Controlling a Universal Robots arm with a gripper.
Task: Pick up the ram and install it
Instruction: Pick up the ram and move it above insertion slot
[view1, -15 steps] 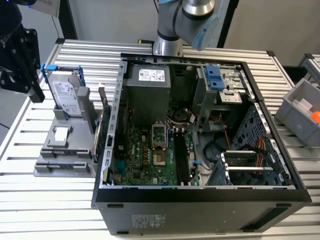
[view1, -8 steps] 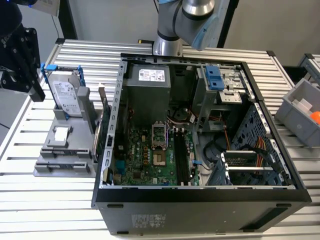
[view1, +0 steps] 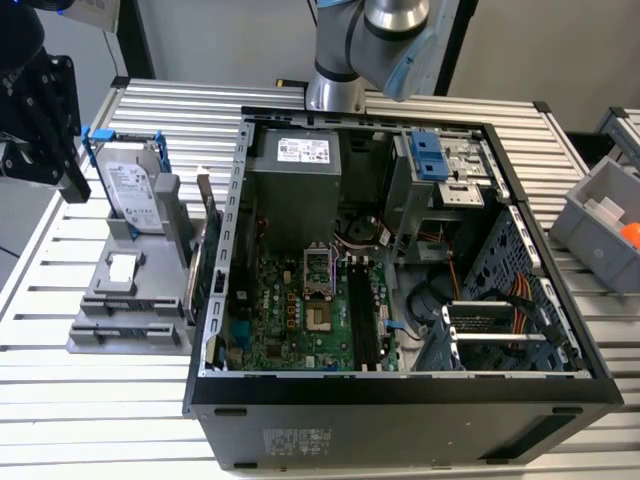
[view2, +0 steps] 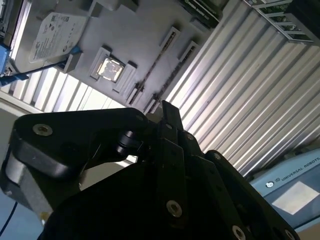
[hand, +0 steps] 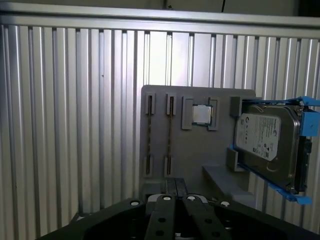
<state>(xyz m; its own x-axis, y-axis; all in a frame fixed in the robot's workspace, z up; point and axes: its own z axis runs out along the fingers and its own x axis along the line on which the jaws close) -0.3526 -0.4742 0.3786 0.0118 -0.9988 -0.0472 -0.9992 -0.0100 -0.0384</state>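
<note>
Fine print, seemingly unreadable, covers the hard drive label (hand: 262, 137) and power supply sticker (view1: 303, 150), while dark maker's lettering marks the blue arm cover (view2: 300, 176).

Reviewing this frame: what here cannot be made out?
Holder slots: first wrist view, seen edge-on; whether ram sticks sit in them is too thin to tell.
Motherboard sockets: exterior view, too small to make out the contacts.
Hard drive: second wrist view, partly cut off by the picture's edge.
Gray bin: exterior view, cut off by its right edge; the wall hides most of its contents.
</note>
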